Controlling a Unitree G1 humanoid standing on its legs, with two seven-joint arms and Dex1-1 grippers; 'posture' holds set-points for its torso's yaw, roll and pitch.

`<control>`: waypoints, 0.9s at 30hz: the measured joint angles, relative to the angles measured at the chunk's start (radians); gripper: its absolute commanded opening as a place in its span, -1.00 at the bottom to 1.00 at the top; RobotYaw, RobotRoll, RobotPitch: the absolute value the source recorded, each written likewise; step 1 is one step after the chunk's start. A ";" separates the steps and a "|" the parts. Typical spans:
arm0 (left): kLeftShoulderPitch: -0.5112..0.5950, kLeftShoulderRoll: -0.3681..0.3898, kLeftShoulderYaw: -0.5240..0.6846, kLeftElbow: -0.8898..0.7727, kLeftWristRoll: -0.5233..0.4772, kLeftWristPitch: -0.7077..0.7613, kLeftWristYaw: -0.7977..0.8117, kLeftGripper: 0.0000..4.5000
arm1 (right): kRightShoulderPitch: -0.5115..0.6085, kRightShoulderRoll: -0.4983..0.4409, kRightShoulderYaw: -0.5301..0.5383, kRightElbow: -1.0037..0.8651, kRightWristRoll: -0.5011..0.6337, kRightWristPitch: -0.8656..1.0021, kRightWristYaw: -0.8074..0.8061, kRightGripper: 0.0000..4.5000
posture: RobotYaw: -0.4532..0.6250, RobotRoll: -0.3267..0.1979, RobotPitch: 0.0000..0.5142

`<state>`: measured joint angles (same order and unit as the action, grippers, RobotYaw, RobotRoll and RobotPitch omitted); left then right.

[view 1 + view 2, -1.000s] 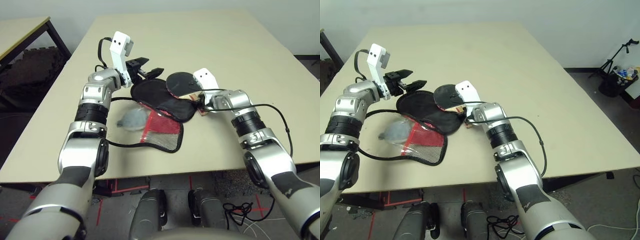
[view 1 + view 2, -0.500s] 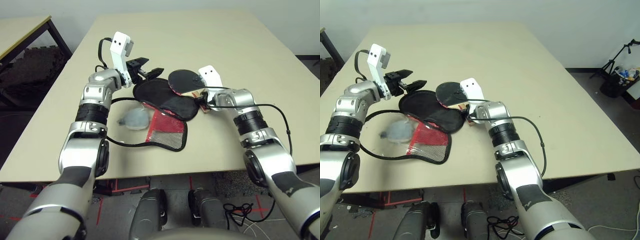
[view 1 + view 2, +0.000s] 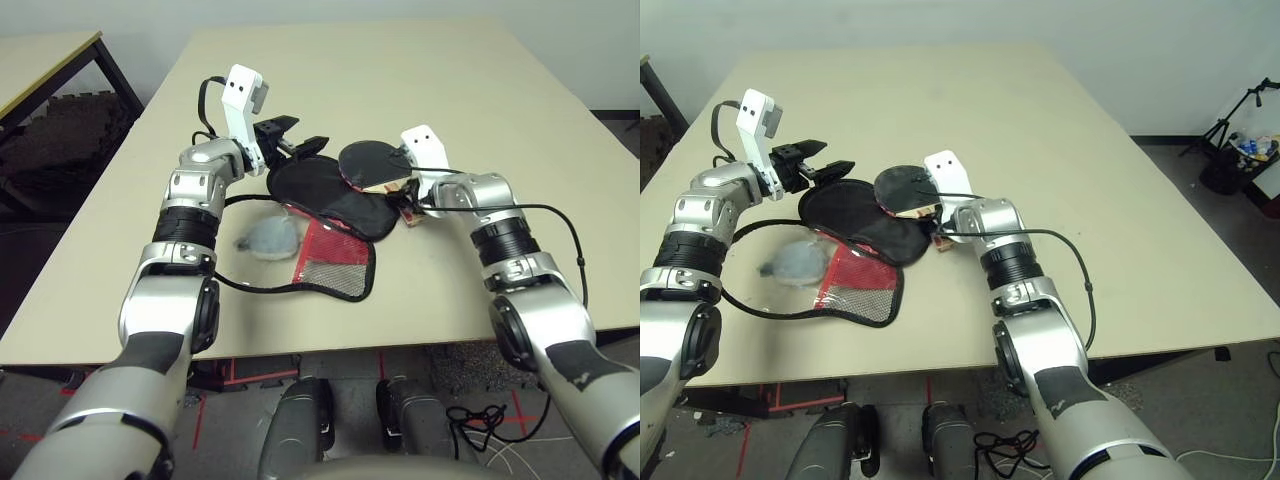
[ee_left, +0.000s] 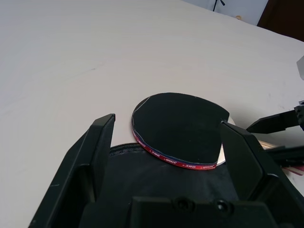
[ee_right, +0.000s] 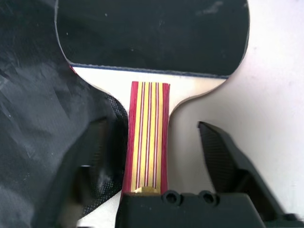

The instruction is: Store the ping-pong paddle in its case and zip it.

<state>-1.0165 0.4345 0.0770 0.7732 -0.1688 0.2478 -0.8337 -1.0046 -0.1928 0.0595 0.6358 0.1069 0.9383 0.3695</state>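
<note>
The ping-pong paddle (image 3: 366,160) lies on the table, its black blade resting partly on the upper edge of the case (image 3: 322,192). The case lies unzipped: a black flap on top, and the red panel with mesh pocket (image 3: 337,258) spread toward the front. My right gripper (image 5: 152,124) is open, one finger on each side of the striped wooden handle (image 5: 148,142) without touching it. My left gripper (image 3: 305,133) hovers open over the case's far left edge, with the blade (image 4: 183,128) just beyond its fingers.
A small grey soft lump (image 3: 268,238) sits left of the case's red panel. The black trim of the case's opened front part loops across the table (image 3: 450,80). A second table (image 3: 40,60) stands off to the far left.
The right gripper and the paddle have shifted slightly right and away. The case's red mesh part slid a little to the right. The left arm held still.
</note>
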 measured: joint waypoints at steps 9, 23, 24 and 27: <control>0.000 0.000 0.000 0.000 0.000 -0.001 0.001 1.00 | -0.010 0.003 -0.003 0.046 -0.002 -0.017 0.000 0.32 | -0.08 0.25 -0.56; 0.001 0.000 0.000 -0.001 0.002 -0.001 0.003 1.00 | -0.022 -0.006 -0.041 0.030 0.029 0.046 0.028 0.22 | -0.09 0.25 -0.56; 0.001 0.000 -0.001 -0.001 0.003 -0.001 0.003 1.00 | -0.022 -0.007 -0.047 0.030 0.032 0.051 0.028 0.37 | -0.09 0.25 -0.56; 0.001 -0.003 -0.001 -0.001 0.003 -0.001 0.003 1.00 | -0.023 -0.008 -0.060 0.030 0.040 0.064 0.028 0.80 | -0.10 0.25 -0.56</control>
<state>-1.0152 0.4313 0.0758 0.7726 -0.1658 0.2471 -0.8304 -1.0273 -0.2005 -0.0008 0.6658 0.1469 1.0023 0.3974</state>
